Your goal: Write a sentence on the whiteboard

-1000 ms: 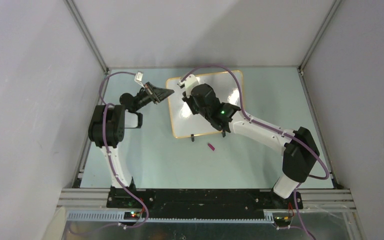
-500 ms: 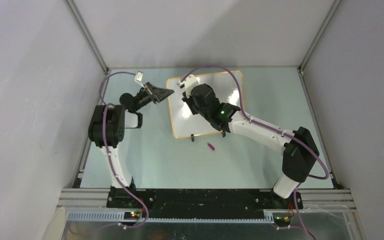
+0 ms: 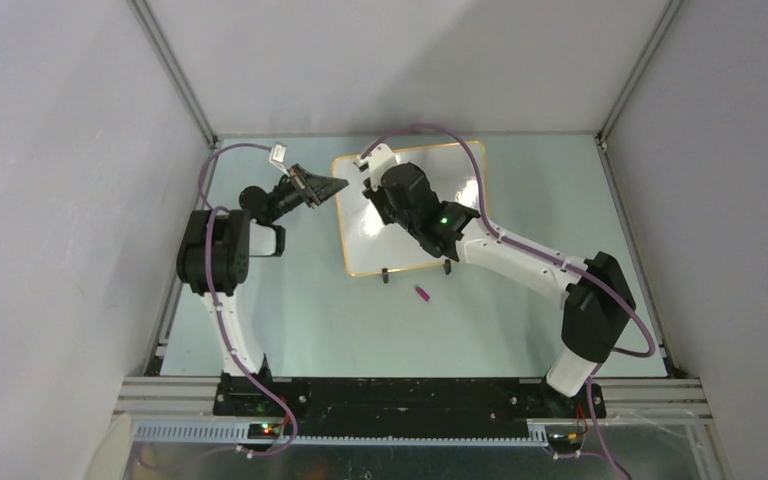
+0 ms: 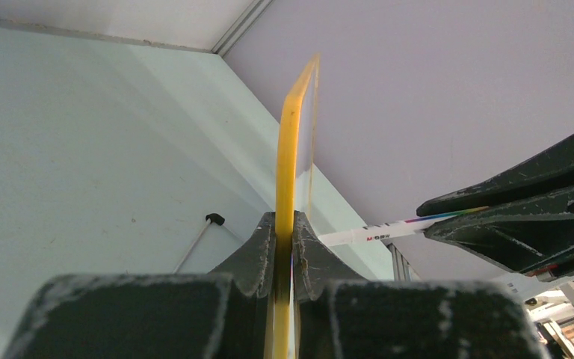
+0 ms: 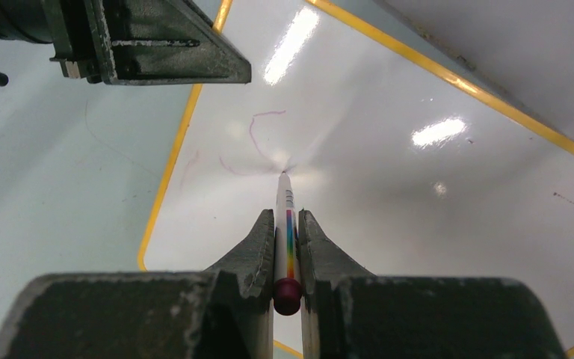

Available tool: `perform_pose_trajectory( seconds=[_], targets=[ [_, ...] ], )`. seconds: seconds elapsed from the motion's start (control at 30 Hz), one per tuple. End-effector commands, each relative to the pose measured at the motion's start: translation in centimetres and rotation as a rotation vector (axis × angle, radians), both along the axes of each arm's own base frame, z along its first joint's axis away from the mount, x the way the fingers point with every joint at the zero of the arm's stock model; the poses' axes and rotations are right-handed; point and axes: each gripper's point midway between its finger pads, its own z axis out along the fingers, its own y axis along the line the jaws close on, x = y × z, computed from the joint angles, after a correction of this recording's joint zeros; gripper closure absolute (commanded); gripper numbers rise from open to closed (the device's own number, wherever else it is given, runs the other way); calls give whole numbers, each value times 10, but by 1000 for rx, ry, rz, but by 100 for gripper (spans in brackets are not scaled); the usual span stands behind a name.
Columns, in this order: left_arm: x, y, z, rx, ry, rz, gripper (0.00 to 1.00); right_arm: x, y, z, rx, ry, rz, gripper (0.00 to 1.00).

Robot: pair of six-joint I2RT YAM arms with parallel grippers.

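Plainly, much of the action is hidden from above: the right arm's wrist covers the middle of the whiteboard (image 3: 365,250), so we cannot see the marker tip from there. The whiteboard sits on the pale counter (image 3: 290,320), and from above we cannot tell whether it lies flat or leans. Two black clip feet (image 3: 386,273) show at its near edge. Just beyond that edge lies a small purple piece (image 3: 423,294), too small to identify.

The left gripper (image 4: 285,224) is clenched on the whiteboard's left edge. Its camera sees the whiteboard (image 4: 288,149) edge-on, as a yellow strip between the two fingers, with the lower part cut off by the gripper body.

The right gripper (image 5: 287,224) is over the whiteboard's face (image 5: 389,187), grasping a white marker (image 5: 285,196) with a rainbow stripe and a dark red rear end. The marker tip touches the whiteboard near its left frame.

Faint purple strokes spread from the tip, one curved line and a few shorter ones. We cannot read them as letters. In the left wrist view the marker (image 4: 389,230) carries small dark print, too blurred to read.
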Motion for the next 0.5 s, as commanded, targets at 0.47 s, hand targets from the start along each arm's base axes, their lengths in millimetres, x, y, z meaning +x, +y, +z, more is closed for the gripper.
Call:
perform_pose_trajectory(
  seconds=[0.47],
  targets=[
    [-13, -14, -9, 50, -54, -84, 100, 7, 0, 8, -1, -15, -22, 100]
  ],
)
